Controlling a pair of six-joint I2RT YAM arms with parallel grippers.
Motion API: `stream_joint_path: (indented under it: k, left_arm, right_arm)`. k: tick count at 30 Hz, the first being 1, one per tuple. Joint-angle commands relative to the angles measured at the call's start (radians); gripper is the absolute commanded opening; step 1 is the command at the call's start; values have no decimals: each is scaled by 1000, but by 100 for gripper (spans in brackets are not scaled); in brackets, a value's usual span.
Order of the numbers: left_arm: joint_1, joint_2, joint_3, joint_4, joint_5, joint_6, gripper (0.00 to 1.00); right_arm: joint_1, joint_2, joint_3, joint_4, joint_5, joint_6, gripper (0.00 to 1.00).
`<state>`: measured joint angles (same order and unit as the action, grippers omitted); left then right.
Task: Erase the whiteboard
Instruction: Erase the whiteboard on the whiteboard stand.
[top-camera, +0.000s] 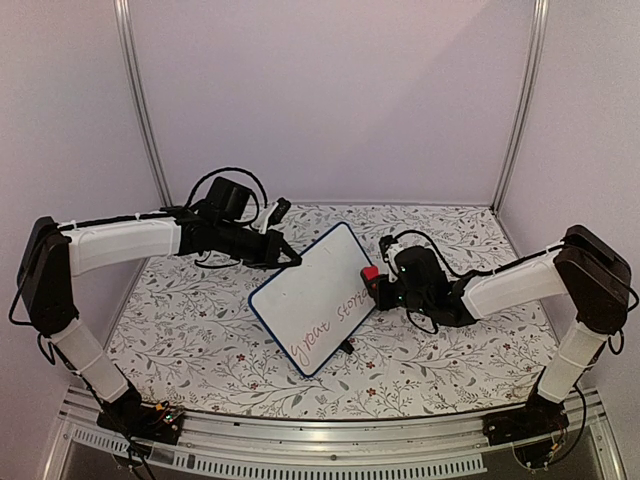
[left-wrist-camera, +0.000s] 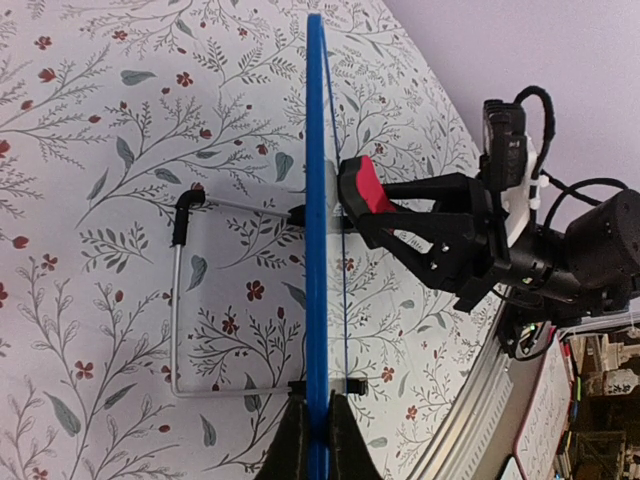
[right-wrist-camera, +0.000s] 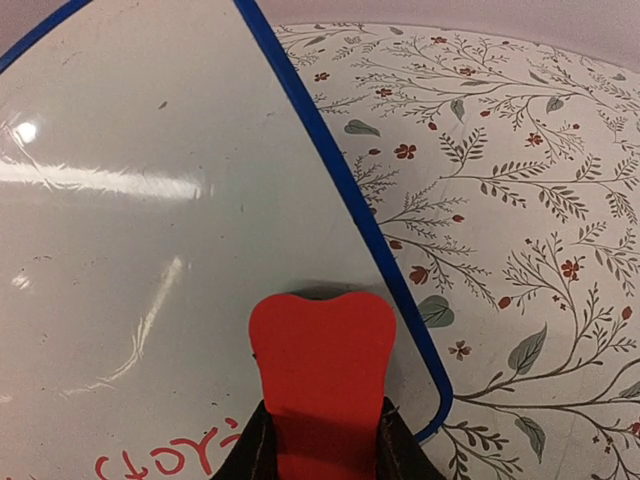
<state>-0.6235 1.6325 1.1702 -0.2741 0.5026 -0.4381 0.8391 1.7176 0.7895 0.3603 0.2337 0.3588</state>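
Centre of the top view: whiteboard (top-camera: 312, 298), standing tilted on the floral worktop (top-camera: 190, 330), with a wire stand (left-wrist-camera: 176, 300) clipped to its back. Red handwriting (top-camera: 330, 332) along the lower part of its face, the upper part blank white. At the board's upper-left edge, left gripper (top-camera: 292, 259), closed tight on the blue rim, one finger on each side of it at the bottom of the left wrist view. At the board's right edge, right gripper (top-camera: 378, 288), clamped on a red eraser (top-camera: 370, 273). Eraser touching the glossy face just inside the rim, beside the end of the writing in the right wrist view.
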Motion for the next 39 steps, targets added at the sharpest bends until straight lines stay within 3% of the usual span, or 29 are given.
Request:
stream_joint_path:
  k: [1,13,27,31,39]
  left_arm:
    - [-43,12,6,19,76,38,0]
    - [-44,12,6,19,79,37,0]
    - [-51,19,9,15,68,41,0]
    - [-50,11,9,10,55,44,7]
    - [-51,17,11,10,51,41,30]
  right_arm:
    - [22,0,-19,-64,-49,25,22]
    - [22,-32,-75,-61,-30,56,22]
    - [18,-104,85,-133,2,4,23]
    - [18,-115,72,-157,5,-3,22]
    - [18,-200,5,-185,4,15,23]
